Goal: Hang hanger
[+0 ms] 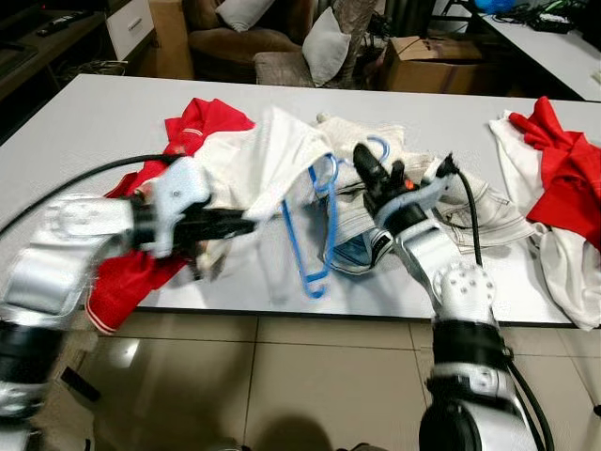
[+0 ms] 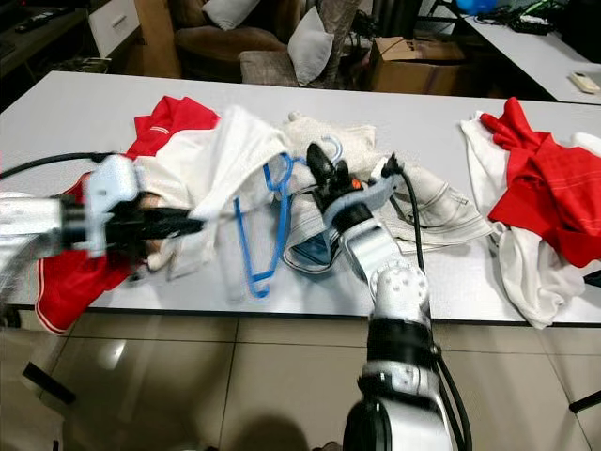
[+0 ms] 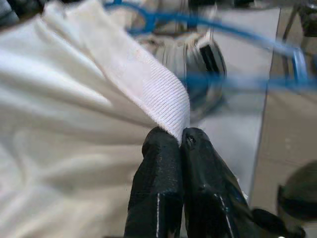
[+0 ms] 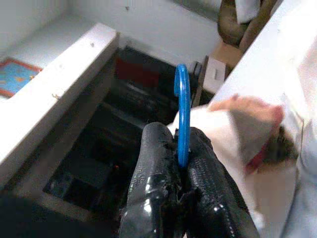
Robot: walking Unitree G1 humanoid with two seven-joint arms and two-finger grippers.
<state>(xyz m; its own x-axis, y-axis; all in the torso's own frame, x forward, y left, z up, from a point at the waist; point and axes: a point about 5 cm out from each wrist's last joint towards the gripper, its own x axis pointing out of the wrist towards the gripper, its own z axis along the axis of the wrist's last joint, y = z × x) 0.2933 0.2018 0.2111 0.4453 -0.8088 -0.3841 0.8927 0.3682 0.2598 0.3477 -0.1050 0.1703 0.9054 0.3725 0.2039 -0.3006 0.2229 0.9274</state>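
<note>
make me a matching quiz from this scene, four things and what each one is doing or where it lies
Column 1:
1. left hand
2. right hand
3. white shirt
4. cardboard box

Column 2:
a. stands beyond the table's far edge
b. shut on the blue hanger
c. draped over the hanger's left part
d. pinching a ribbed white hem

Pairs: 1-d, 2-b, 3-c, 4-a

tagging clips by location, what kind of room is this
Likely a home living room used for laundry: a white table strewn with clothes, a brown armchair with cushions, and a cardboard box behind it.
</note>
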